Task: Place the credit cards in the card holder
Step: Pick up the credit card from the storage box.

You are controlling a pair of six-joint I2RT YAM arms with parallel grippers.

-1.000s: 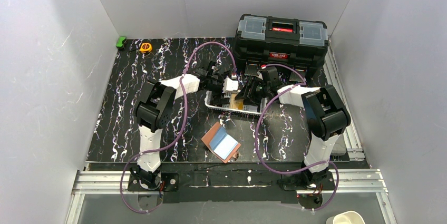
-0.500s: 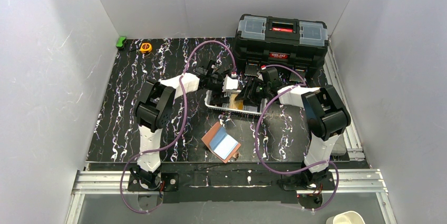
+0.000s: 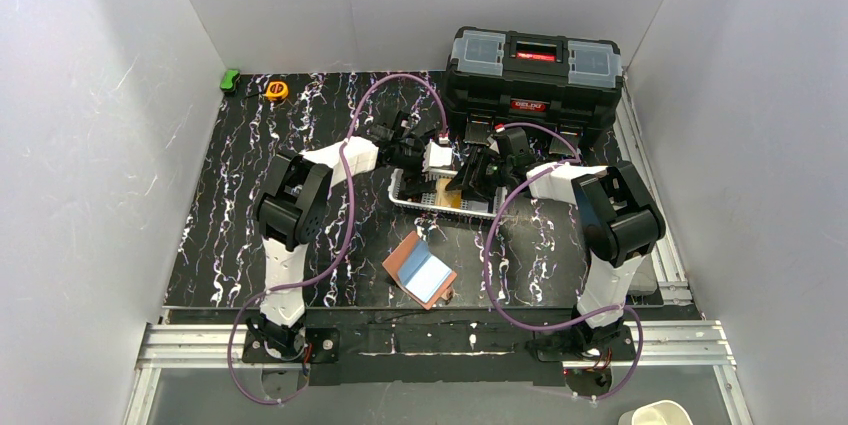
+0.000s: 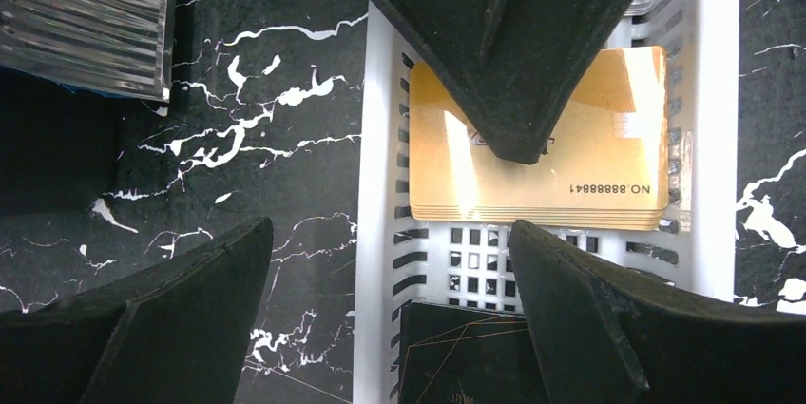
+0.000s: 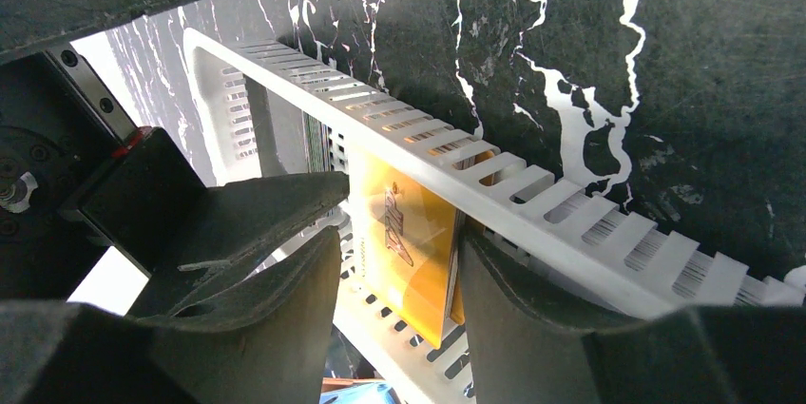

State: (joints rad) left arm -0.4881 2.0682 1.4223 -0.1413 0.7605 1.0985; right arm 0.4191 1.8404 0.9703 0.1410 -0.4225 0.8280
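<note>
Your right jaws stand about half apart with the stack of orange cards [image 4: 570, 138] between them, inside the white slotted basket [image 4: 708, 138]. You cannot tell from either wrist view whether they actually press on the stack. Your left jaws are spread wide and hold nothing, one finger outside the basket wall and the other over its floor, close to a black card [image 4: 456, 356].

The main risk is crowding: both arms work over one small basket, so a careless lift could knock the jaws together. The orange cards lie as a flush stack, so several may come up at once, or fan out and drop. The basket looks light, and a finger catching its wall would likely drag or tip it.

The card holder [image 3: 405, 260] lies open near the middle of the near edge of the table [image 3: 240, 205], a light blue card [image 3: 430, 277] on it, well apart from the basket. The marbled black top looks smooth, so a dropped card would be hard to pick up. The toolbox [image 3: 535, 70] stands just behind the basket at the far edge, and pale walls close in three sides.
</note>
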